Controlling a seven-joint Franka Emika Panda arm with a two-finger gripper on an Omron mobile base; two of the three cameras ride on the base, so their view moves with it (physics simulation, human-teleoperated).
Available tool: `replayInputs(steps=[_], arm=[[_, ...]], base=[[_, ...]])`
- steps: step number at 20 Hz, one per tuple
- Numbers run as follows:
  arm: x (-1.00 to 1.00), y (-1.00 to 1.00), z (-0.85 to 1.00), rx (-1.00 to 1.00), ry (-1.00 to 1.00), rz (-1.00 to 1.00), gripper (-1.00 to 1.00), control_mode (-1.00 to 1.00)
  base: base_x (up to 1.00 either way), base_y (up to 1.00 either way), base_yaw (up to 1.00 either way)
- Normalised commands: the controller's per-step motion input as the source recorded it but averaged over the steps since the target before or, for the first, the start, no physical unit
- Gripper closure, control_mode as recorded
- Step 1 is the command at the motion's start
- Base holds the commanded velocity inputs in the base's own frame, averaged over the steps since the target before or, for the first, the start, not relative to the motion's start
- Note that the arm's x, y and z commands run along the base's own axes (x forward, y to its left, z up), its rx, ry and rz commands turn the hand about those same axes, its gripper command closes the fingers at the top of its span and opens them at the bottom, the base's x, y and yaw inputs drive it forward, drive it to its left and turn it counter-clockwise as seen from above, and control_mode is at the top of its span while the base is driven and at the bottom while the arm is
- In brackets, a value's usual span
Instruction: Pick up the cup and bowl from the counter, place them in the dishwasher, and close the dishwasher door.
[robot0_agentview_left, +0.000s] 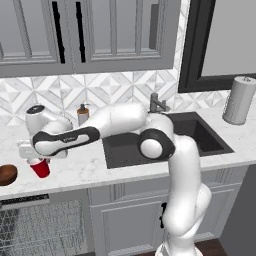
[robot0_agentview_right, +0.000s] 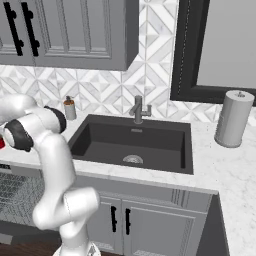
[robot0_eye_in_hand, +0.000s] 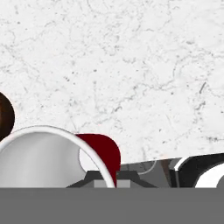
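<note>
Over the counter (robot0_agentview_left: 90, 167) — cup (robot0_agentview_left: 41, 168) tilted, rim up-left, fingers (robot0_agentview_left: 35, 161) pinching it.

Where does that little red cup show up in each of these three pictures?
Left base view: the cup is at the left, just over the counter, under the gripper.
Right base view: a red sliver at the far left edge, behind the arm, is probably it.
Hand view: lower left, its white rim and red side seen close up.
Shared landmark: the bowl beside the cup, at the hand view's left edge.
</note>
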Motion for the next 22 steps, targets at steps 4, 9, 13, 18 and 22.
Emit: replayInputs(steps=[4, 9, 13, 18, 22], arm=[[-0.98, -0.7, -0.18, 0.15, -0.1, -0.12, 1.0, -1.0], [-1.0, -0.53, -0.1, 0.14, -0.06, -0.09, 1.0, -1.0], [-0.75, 0.06, 0.0, 0.04, 0.0, -0.01, 1.0, -1.0], [-0.36, 0.51, 0.0, 0.0, 0.01, 0.0, 1.0, -1.0], [-0.31, 0.17, -0.11, 0.0, -0.05, 0.0, 1.0, -1.0]], base=[[0.0, 0.0, 0.0], [0.0, 0.0, 0.0], [0.0, 0.0, 0.0], [0.0, 0.0, 0.0], [0.0, 0.0, 0.0]])
